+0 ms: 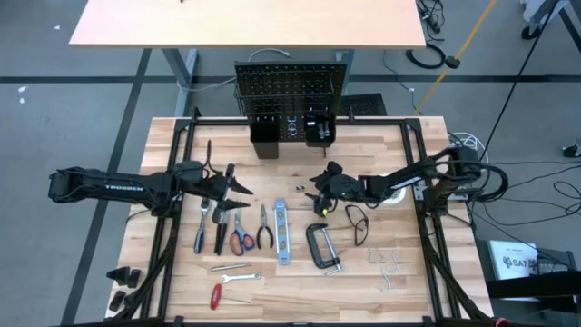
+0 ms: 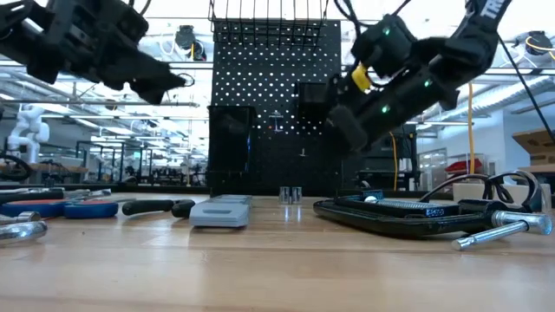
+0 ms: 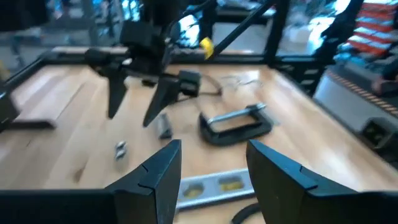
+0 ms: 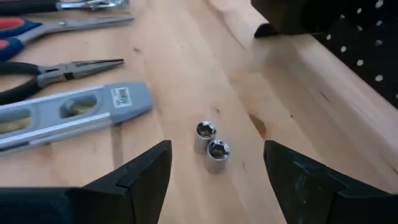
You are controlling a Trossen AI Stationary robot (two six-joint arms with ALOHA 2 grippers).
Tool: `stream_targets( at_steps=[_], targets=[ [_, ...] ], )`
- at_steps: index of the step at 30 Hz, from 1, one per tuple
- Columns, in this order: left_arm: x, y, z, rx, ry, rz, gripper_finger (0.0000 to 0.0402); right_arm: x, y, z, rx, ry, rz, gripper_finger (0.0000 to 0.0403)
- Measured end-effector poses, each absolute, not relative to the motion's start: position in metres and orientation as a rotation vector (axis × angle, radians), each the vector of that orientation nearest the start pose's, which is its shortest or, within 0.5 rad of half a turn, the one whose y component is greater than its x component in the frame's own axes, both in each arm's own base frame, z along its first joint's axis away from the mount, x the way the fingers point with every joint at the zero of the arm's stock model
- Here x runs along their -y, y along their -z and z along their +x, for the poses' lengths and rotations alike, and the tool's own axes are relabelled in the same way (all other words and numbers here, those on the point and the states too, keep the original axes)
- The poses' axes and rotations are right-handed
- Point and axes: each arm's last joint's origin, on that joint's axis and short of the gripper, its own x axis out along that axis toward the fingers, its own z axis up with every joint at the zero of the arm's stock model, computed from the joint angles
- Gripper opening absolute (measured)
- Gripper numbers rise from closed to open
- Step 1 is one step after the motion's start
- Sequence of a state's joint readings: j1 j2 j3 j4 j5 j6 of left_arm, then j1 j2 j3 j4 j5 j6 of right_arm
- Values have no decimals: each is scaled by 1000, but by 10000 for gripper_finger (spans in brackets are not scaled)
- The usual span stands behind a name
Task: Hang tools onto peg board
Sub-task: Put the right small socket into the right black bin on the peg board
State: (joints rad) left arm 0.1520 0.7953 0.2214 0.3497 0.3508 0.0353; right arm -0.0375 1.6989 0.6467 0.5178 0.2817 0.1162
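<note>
My right gripper (image 4: 214,171): hovering above the table, jaws spread wide and holding nothing, with two small metal sockets (image 4: 210,145) lying on the wood between my fingertips (they touch each other).
My left gripper (image 1: 238,188): raised over the left half of the table, above the row of tools, jaws also wide and empty.
Level (image 1: 281,231): flat on the table, grey with blue trim, its end near the sockets.
Pliers (image 4: 43,74): black-handled needle-nose pair, lying just beside the level.
Scissors (image 1: 241,233): red-handled, flat among the left-hand tools.
C-clamp (image 1: 322,247): black, lying flat right of the level.
Glasses (image 1: 358,223): on the table near the clamp, below my right arm.
Red screwdriver (image 1: 218,296): near the front edge, a wrench (image 1: 225,279) just behind it.
Peg board (image 1: 290,89): upright at the back edge, two black bins (image 1: 265,136) on its lower part.
</note>
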Motion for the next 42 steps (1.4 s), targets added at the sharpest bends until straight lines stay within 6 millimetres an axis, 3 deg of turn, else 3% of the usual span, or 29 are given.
stream_targets(
  at_steps=[6,18,24,30,42],
  targets=[
    [-19,-179,171,-275,93,-21,180,27,-121,312,-531,329,61,247],
    [-35,-173,173,-341,-364,75,180,42,-115,328,-593,269,42,247],
    [-34,-172,173,-344,-336,71,180,44,-111,330,-625,235,33,247],
    [-26,-172,175,-330,-69,52,180,50,-112,329,-618,235,40,247],
    [-26,-172,175,-326,-54,48,180,57,-112,329,-611,192,68,247]
  ],
)
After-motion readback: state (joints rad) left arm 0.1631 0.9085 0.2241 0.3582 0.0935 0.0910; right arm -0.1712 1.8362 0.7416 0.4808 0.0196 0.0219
